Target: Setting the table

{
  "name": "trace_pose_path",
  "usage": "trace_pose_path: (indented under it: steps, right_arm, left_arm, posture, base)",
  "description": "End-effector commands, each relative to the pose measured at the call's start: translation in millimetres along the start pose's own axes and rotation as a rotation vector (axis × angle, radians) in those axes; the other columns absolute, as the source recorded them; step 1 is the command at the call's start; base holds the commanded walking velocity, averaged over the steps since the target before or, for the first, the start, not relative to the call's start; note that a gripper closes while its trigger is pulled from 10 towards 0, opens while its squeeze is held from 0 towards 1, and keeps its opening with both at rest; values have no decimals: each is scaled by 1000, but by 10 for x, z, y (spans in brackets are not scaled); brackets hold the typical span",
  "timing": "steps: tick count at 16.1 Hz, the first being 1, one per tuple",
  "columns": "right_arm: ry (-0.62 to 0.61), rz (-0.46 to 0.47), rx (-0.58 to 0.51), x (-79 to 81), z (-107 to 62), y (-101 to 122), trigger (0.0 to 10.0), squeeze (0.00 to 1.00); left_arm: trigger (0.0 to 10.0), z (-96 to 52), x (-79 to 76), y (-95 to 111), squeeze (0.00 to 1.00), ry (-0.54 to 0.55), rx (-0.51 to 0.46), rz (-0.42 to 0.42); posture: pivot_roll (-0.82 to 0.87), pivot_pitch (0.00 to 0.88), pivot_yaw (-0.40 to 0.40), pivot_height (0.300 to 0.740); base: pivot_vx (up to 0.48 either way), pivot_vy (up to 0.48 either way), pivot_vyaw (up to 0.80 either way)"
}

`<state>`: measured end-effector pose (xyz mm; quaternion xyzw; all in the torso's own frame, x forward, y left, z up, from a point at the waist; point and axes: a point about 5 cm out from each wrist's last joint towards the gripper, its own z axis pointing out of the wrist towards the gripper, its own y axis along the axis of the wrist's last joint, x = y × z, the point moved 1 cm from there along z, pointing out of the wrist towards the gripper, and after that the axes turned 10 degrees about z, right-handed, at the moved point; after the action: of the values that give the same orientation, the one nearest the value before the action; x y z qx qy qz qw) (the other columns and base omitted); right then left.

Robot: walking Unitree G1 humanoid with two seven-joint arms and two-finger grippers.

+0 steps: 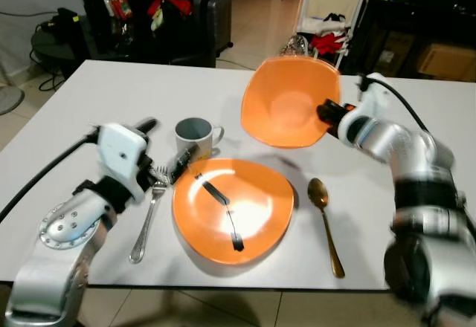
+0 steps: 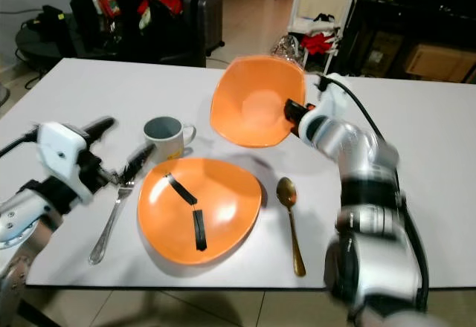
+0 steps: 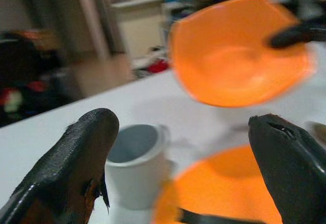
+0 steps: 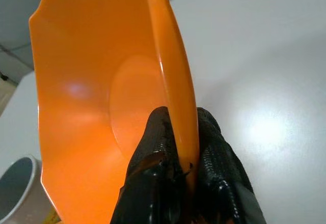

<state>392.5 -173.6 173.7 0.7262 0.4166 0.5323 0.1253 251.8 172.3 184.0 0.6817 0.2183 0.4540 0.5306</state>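
Right gripper [image 1: 328, 113]: jaws pinching the rim of the bowl [image 1: 288, 102], one finger inside, one outside, as confirmed in the right wrist view. Bowl held clear of the table [image 1: 416, 193], tilted steeply, opening facing the robot.

Target, by judgement: the plate [image 1: 232, 206], lying flat on the table near the front edge. From the bowl, plate at 7 o'clock and lower; from the pinched rim, bowl body extending toward 9 o'clock. Coming move likely: lower toward 7 o'clock, level the bowl, centre on the plate. Tilt to be removed before contact; otherwise risk of the free rim striking first and shoving the plate.

Left gripper [image 1: 162, 152]: jaws spread, empty, hovering at 9 to 10 o'clock of the plate, just over the fork [image 1: 148, 215] and beside the mug [image 1: 195, 135]. Nearer to the plate than the right arm, yet not carrying anything.

Spoon [image 1: 326, 223] at 3 o'clock of the plate, long axis 12-to-6. Fork at 9 o'clock, long axis roughly the same, slightly slanted. Mug at 11 o'clock of the plate.
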Motion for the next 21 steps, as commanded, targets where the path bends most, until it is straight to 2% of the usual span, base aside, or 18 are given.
trace_pose_path:
  steps: [1,4,8,11,14,16,21]
  right_arm:
    - [15,34,-5,45,37,72,10000,0]
    - [23,77,22,113,118,89,10000,0]
    - [6,129,43,156,191,48,10000,0]
    - [-11,233,79,177,250,-96,10000,0]
    - [-32,269,90,155,273,-169,10000,0]
    - [-76,294,104,60,286,-262,10000,0]
    - [-81,337,149,16,304,-413,10000,0]
  left_arm:
    - [10000,-1,-88,37,0,-91,-7,-18]
    - [10000,-26,-164,85,0,-206,-13,-31]
    - [10000,-20,-177,117,0,-244,-12,-39]
    - [10000,-19,-223,129,0,-286,-3,-41]
    - [10000,-7,-251,144,0,-309,-3,-43]
    - [10000,8,-276,150,0,-319,2,-43]
    - [10000,8,-320,118,0,-336,21,-67]
  posture:
    - [-2,5,-39,740]
    - [0,8,-40,740]
    - [7,38,-37,740]
    - [2,55,-27,740]
    - [5,60,-28,740]
    - [7,63,-32,740]
    - [3,66,-29,740]
  base:
    - [0,0,0]
    - [0,0,0]
    - [0,0,0]
    - [0,0,0]
    - [0,0,0]
    - [0,0,0]
    - [0,0,0]
